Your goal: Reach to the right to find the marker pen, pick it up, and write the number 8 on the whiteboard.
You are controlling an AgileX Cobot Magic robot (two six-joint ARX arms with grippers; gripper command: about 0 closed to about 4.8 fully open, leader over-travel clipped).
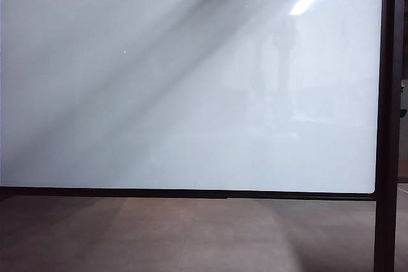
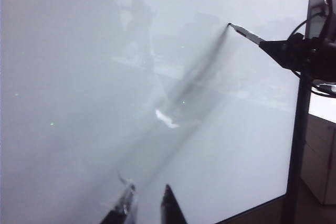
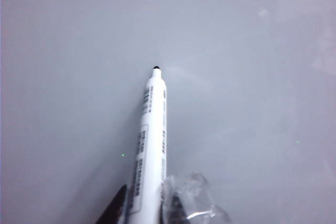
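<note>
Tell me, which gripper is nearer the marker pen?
Right. The right gripper is shut on the marker pen, its tip at the whiteboard; the left gripper hangs open, well away from it.

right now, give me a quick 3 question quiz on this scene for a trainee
1. True or false: the whiteboard already bears the number 8.
2. Which gripper holds the marker pen? A) left gripper B) right gripper
3. Fill in: the left gripper's jaws stand ____ with nothing between them.

Key: 1 false, the board shows no marks yet; 2 B, with the tip at or just off the board; 3 open.
</note>
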